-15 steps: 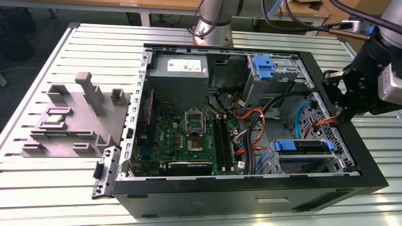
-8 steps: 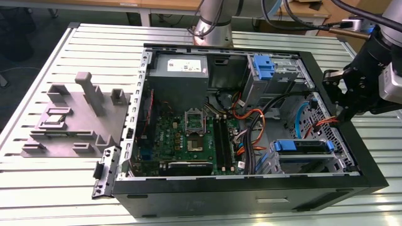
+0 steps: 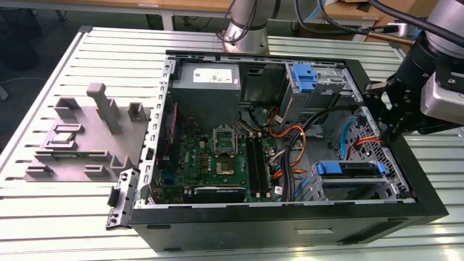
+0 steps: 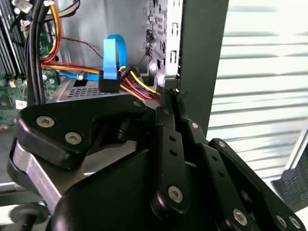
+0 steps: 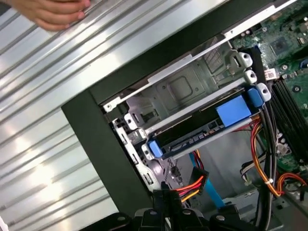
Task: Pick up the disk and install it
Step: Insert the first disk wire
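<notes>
End effector (image 4: 169,98) pinched together on power cables, at the case wall; disk (image 5: 202,127) just ahead, already seated in its bay for mounting.

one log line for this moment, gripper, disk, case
gripper: shut on power cables, at case wall | disk: seated in drive bay, blue carrier | cables: in gripper | hand: on table outside case

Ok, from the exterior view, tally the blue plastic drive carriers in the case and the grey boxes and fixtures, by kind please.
Blue plastic carriers: 2, the upper carrier at the far bay and the lower carrier at the near bay.
Grey power supply box: 1.
Grey fixture on the table beside the case: 1.
Total: 4.
</notes>
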Available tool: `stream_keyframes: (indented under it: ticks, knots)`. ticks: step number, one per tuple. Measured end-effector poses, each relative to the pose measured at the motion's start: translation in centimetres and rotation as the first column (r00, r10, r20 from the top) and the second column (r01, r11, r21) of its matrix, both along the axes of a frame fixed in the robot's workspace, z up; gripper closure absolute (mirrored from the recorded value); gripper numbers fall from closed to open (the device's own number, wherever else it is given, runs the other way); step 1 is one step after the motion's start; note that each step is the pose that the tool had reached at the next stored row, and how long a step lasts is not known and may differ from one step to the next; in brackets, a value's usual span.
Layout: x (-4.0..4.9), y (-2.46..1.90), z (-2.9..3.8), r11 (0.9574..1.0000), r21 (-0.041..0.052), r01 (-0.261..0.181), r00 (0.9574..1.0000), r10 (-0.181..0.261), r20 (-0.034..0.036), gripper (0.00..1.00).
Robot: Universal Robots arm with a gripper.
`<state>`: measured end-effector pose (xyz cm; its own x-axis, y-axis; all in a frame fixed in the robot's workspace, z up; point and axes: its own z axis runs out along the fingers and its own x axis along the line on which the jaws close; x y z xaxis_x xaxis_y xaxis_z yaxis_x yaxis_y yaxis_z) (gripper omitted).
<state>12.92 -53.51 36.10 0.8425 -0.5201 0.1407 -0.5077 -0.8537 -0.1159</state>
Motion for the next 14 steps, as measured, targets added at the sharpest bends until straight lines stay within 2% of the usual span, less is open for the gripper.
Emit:
stream_keyframes:
  ticks: [3,6,9,13,14]
  knots:
    - [0.0,0.0,-0.07,0.9985,0.0,0.054,0.9985,-0.054,0.0,0.83]
    - [0.0,0.0,-0.15,0.994,0.0,0.109,0.994,-0.109,0.0,0.83]
    - [0.0,0.0,-0.23,0.9866,0.0001,0.163,0.9866,-0.163,0.0,0.83]
    - [-0.06,0.0,-0.34,0.9732,0.0,0.23,0.9732,-0.23,0.0001,0.83]
    - [-0.3,0.0,-0.35,0.9726,-0.0003,0.233,0.9726,-0.233,0.0001,0.83]
